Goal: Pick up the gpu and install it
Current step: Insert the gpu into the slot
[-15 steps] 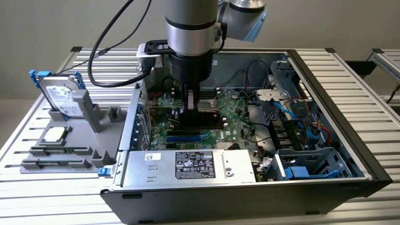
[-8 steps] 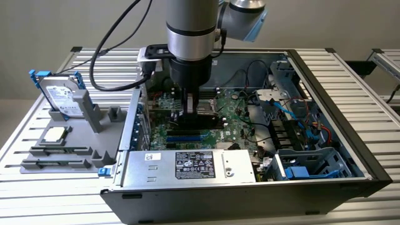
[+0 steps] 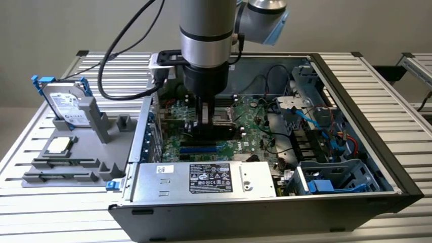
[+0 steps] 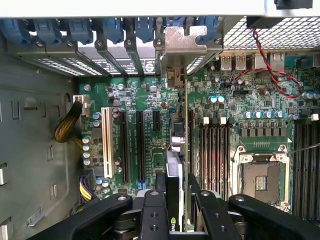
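My gripper (image 3: 204,123) reaches down into the open computer case (image 3: 378,152) and is shut on the gpu (image 3: 217,132), a thin card held on edge just above the green motherboard (image 3: 253,126). In the wrist view the gpu (image 4: 176,150) runs edge-on away from the gripper (image 4: 177,187), between the black fingers (image 4: 154,205). Its silver end bracket (image 4: 184,42) stands at the case's rear slot openings. The card lies along the motherboard between the black expansion slots (image 4: 140,145) and the memory slots (image 4: 215,150). Whether its lower edge sits in a slot is hidden.
On the exterior view's left a grey fixture (image 3: 81,164) carries a silver hard drive in a blue frame (image 3: 66,101) and a square CPU chip (image 3: 57,146). Inside the case are the power supply (image 3: 202,179), a blue drive cage (image 3: 334,177), loose cables (image 3: 300,114) and the empty CPU socket (image 4: 260,180).
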{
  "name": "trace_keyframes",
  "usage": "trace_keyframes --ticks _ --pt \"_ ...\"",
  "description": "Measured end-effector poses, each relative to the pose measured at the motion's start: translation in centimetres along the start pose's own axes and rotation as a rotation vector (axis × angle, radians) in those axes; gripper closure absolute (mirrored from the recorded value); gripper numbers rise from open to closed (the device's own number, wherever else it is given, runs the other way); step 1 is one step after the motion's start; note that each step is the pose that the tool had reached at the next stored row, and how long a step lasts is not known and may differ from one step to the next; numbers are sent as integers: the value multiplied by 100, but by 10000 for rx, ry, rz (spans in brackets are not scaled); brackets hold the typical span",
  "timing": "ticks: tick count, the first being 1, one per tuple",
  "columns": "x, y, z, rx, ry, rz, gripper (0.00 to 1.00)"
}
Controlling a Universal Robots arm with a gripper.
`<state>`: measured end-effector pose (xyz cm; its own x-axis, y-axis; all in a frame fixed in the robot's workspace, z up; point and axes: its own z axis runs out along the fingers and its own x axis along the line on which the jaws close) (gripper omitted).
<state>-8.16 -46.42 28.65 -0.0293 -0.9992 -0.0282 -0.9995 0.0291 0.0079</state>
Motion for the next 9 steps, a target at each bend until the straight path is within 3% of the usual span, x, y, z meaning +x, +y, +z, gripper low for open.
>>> trace_keyframes --ticks 9 --pt "1 0 45 3 118 1 73"
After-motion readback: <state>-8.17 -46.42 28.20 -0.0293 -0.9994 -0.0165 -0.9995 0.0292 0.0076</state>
